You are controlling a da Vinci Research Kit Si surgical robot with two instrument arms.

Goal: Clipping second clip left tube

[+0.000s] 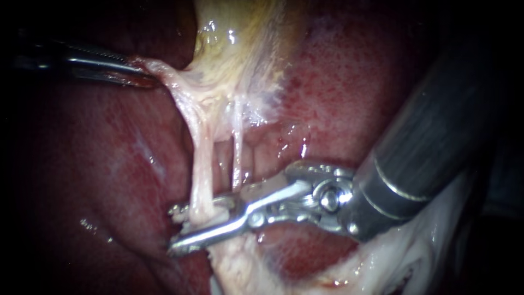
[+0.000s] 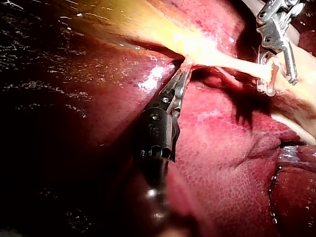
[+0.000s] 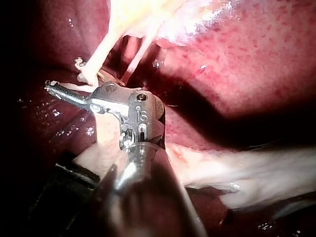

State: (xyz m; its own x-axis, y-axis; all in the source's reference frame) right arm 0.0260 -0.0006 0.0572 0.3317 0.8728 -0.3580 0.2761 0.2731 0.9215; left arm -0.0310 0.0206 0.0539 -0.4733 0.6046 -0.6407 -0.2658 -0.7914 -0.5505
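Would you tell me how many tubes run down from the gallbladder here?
2. The left tube runs between the right instrument's open jaws; the thinner right tube stands close beside it. Others may be hidden.

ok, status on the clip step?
Left instrument jaws shut on pale tissue, pulling it taut. Right instrument jaws open, straddling the left tube, not yet closed. Thin second tube runs close beside the jaws.
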